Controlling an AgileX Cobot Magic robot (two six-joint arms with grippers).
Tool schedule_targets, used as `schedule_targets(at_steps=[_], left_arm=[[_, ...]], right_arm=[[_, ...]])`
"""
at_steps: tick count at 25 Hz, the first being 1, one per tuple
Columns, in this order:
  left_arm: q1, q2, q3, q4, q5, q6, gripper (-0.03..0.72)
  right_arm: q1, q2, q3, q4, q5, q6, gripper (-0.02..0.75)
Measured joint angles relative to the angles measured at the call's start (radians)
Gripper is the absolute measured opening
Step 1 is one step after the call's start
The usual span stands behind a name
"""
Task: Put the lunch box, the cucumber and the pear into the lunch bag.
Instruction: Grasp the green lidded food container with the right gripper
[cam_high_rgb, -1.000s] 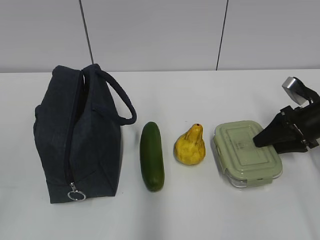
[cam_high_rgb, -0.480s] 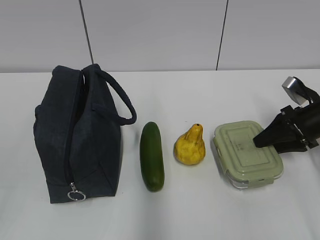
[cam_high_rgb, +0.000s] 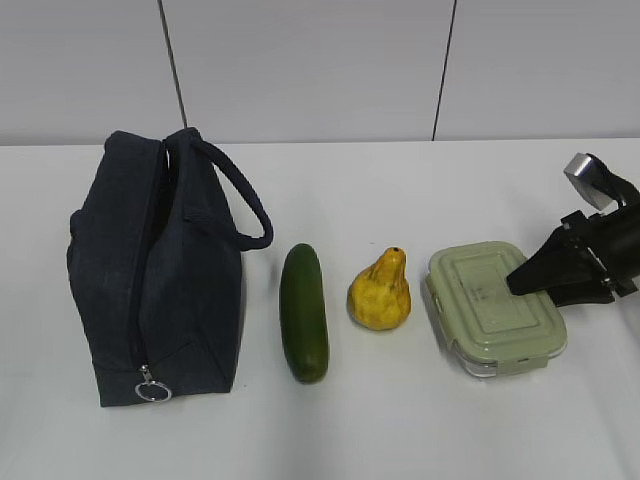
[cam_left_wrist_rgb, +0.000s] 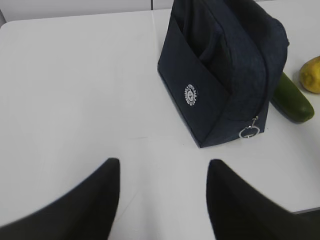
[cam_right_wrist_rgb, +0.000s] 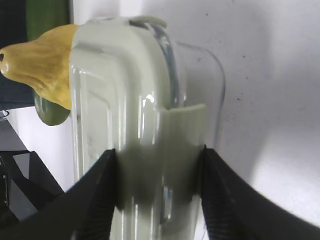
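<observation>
Jaws closed on the lunch box (cam_right_wrist_rgb: 135, 125), one finger (cam_right_wrist_rgb: 100, 200) pressed to each side of the right-end rim across its side clip, glass wall visible between. Right gripper (cam_high_rgb: 522, 280) reaching in from the right edge over the box's right side. Box sitting on the white table (cam_high_rgb: 400, 430), rightmost in the row. Grip looks off-centre toward one end, so best lifted slowly and level; glass is heavy, likely to swing or slip from smooth pads. Worth checking the pinch bears on the body, not only the clip flap.

Just left of the box, the pear (cam_high_rgb: 381, 293), near but apart, neck up. Clear it on the way across: lift first, then travel. Beyond it the cucumber (cam_high_rgb: 304, 312), lying lengthwise. Far left, the lunch bag (cam_high_rgb: 155, 270), upright, zipper ring (cam_high_rgb: 152, 390) at the near end, top seam seemingly parted; how wide, hard to tell.

Left gripper (cam_left_wrist_rgb: 162, 197) spread, empty, hovering over bare table short of the bag. Could hold the mouth open for the box.
</observation>
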Motion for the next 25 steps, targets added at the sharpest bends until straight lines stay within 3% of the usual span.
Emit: schedule_targets(at_steps=[21, 25], left_arm=[[0.000, 0.003, 0.000, -0.002, 0.000, 0.000, 0.342], [0.000, 0.081, -0.009, -0.065, -0.022, 0.000, 0.342]], right_arm=[[0.000, 0.000, 0.000, 0.002, 0.004, 0.000, 0.359], [0.000, 0.000, 0.000, 0.002, 0.004, 0.000, 0.359]])
